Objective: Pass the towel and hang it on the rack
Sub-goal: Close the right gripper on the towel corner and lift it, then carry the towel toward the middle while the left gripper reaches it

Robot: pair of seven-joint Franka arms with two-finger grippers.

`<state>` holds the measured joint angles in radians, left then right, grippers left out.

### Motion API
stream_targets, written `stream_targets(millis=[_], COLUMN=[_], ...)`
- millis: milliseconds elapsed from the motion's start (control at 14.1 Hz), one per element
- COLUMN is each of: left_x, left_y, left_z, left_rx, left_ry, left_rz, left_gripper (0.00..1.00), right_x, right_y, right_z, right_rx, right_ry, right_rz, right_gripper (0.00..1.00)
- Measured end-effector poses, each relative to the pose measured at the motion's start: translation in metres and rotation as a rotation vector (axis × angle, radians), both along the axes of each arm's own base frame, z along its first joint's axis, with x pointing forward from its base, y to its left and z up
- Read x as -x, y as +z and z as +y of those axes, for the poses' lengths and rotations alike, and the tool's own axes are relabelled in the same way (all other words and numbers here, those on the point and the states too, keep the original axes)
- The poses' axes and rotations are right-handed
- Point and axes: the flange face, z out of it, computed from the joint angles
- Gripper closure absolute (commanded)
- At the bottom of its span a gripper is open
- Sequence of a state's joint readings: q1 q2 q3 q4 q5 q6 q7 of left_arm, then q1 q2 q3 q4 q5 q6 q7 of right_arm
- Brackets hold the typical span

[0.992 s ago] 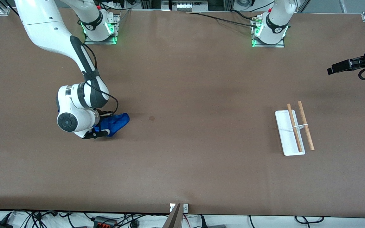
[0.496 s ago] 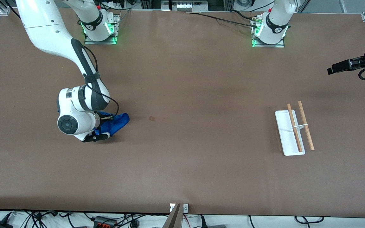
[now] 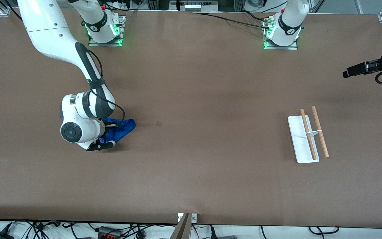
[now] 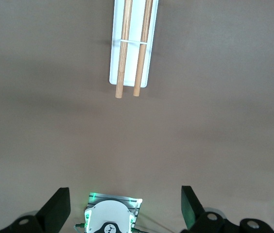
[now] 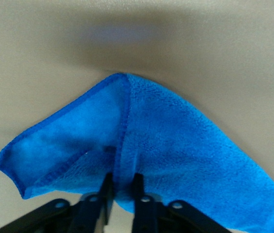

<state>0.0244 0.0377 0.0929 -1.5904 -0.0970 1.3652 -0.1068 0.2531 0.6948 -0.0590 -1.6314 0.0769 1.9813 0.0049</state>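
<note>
The royal-blue towel (image 3: 123,128) lies bunched on the table toward the right arm's end. My right gripper (image 3: 108,132) is down at it and closing on a fold of the towel (image 5: 176,145); the right wrist view shows both fingers (image 5: 107,191) closing on the cloth, which rises to a peak. The rack (image 3: 307,137), with a white base and two light-wood rods, stands toward the left arm's end. It also shows in the left wrist view (image 4: 132,48). My left gripper (image 3: 353,70) waits in the air, open and empty (image 4: 125,194), at the table's edge past the rack.
A small dark mark (image 3: 159,124) is on the brown table beside the towel. The arm bases (image 3: 104,31) (image 3: 282,33) stand along the table's edge farthest from the front camera. A post (image 3: 182,225) rises at the near edge.
The right hand has shifted slightly and the towel has been gathered narrower at the gripper. The left arm has not moved.
</note>
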Motion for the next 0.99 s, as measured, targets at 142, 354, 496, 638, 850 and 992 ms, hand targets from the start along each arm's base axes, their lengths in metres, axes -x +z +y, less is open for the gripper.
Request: stream_targets(millis=[142, 354, 496, 638, 850, 992], left_x=[0.000, 0.000, 0.000, 0.000, 0.000, 0.000], left_y=[0.000, 0.000, 0.000, 0.000, 0.000, 0.000], left_z=[0.000, 0.000, 0.000, 0.000, 0.000, 0.000], left_rx=[0.000, 0.000, 0.000, 0.000, 0.000, 0.000], left_ry=[0.000, 0.000, 0.000, 0.000, 0.000, 0.000], left_rz=[0.000, 0.000, 0.000, 0.000, 0.000, 0.000], left_gripper=[0.00, 0.00, 0.00, 0.00, 0.00, 0.00], right_x=[-0.006, -0.017, -0.026, -0.038, -0.044, -0.031], right_y=[0.007, 0.029, 0.058, 0.108, 0.209, 0.268], right_z=[0.002, 0.006, 0.010, 0.017, 0.063, 0.114], right_rx=[-0.003, -0.007, -0.010, -0.022, -0.101, -0.179], right_ry=[0.001, 0.006, 0.011, 0.026, 0.100, 0.174], right_rz=[-0.016, -0.019, -0.012, -0.020, -0.125, -0.203], right_gripper=[1.00, 1.00, 1.00, 1.00, 1.00, 1.00])
